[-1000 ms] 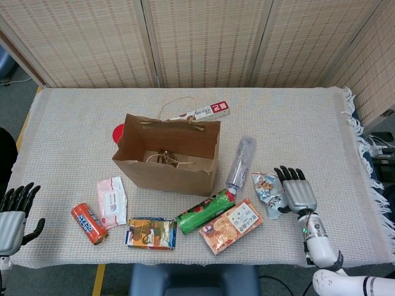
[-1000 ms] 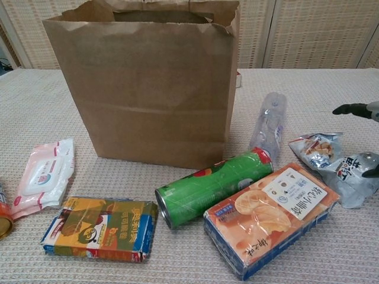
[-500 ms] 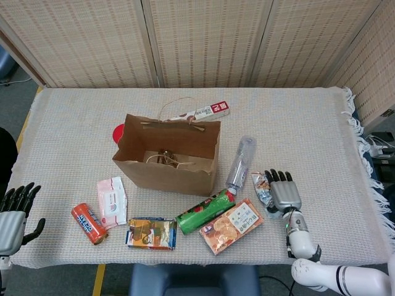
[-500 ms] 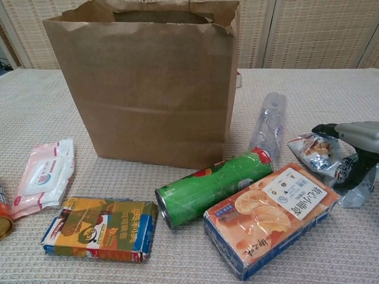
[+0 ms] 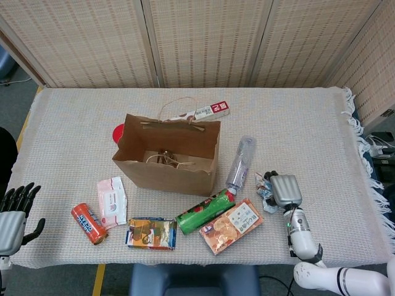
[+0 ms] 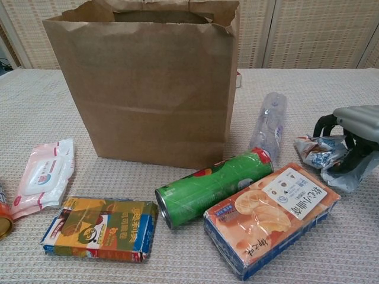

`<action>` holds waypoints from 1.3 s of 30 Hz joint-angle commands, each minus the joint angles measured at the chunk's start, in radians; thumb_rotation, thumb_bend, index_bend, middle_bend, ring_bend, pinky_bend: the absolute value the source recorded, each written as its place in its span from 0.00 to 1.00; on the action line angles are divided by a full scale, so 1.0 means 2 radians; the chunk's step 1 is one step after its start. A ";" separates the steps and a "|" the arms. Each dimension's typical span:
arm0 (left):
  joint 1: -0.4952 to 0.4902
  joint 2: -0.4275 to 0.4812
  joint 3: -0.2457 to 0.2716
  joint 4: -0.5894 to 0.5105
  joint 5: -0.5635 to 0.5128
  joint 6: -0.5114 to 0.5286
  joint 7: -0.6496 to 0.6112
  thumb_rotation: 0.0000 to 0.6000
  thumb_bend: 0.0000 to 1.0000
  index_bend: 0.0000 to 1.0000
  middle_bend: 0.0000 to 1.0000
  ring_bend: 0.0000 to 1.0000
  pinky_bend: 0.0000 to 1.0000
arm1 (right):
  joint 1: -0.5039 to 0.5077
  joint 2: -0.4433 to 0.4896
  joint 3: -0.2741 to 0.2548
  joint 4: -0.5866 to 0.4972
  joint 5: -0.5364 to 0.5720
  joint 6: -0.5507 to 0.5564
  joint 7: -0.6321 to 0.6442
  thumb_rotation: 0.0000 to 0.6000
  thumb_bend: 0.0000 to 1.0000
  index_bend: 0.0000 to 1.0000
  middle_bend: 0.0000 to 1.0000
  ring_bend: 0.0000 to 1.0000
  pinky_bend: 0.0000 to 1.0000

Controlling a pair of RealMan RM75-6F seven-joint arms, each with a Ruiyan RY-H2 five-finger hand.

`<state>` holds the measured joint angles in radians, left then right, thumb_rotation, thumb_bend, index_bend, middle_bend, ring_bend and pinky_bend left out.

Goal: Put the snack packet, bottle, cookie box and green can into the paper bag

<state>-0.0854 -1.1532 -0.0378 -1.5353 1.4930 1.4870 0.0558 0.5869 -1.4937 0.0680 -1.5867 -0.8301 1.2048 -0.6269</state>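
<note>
The brown paper bag (image 5: 166,161) (image 6: 148,89) stands open in the middle of the table. A clear bottle (image 5: 241,161) (image 6: 267,124) lies just right of it. In front lie the green can (image 5: 207,211) (image 6: 213,186) and the orange cookie box (image 5: 231,226) (image 6: 272,216). My right hand (image 5: 285,188) (image 6: 355,127) sits over the snack packet (image 5: 266,191) (image 6: 320,155), right of the bottle, and grips it with curled fingers; the packet is crumpled and still on the cloth. At the lower left, off the table, my left hand (image 5: 13,216) is open and holds nothing.
A pink wipes pack (image 5: 112,200) (image 6: 41,174), an orange can (image 5: 89,223) and a colourful flat box (image 5: 152,233) (image 6: 100,228) lie front left. Behind the bag are a red-and-white box (image 5: 207,112) and a red item (image 5: 118,131). The table's fringed right edge (image 5: 364,179) is near my right arm.
My right hand has moved left onto the snack packet and its fingers have curled around it, crumpling it. The left hand has not moved.
</note>
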 commanded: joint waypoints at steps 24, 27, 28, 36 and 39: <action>0.000 0.000 0.000 -0.001 -0.001 0.000 0.001 1.00 0.39 0.05 0.00 0.00 0.00 | 0.062 0.094 0.200 -0.247 -0.108 0.128 0.011 1.00 0.46 0.65 0.57 0.61 0.72; 0.000 0.000 0.000 0.000 0.000 0.000 -0.001 1.00 0.39 0.05 0.00 0.00 0.00 | 0.095 0.065 0.207 -0.251 -0.100 0.133 -0.039 1.00 0.46 0.65 0.57 0.61 0.72; 0.000 0.000 0.000 0.000 0.000 0.000 -0.001 1.00 0.39 0.05 0.00 0.00 0.00 | 0.105 0.055 0.208 -0.249 -0.099 0.136 -0.051 1.00 0.46 0.65 0.57 0.61 0.72; 0.000 0.001 0.001 0.002 0.002 0.000 -0.006 1.00 0.39 0.05 0.00 0.00 0.00 | 0.172 -0.027 0.217 -0.198 -0.071 0.143 -0.119 1.00 0.46 0.65 0.57 0.61 0.71; -0.001 0.001 0.001 0.002 0.002 -0.001 -0.008 1.00 0.39 0.05 0.00 0.00 0.00 | 0.192 -0.052 0.226 -0.167 -0.055 0.145 -0.129 1.00 0.46 0.65 0.57 0.60 0.71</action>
<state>-0.0866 -1.1514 -0.0364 -1.5309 1.4966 1.4855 0.0399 0.9485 -1.5633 0.5051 -1.9578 -0.9657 1.4892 -0.8643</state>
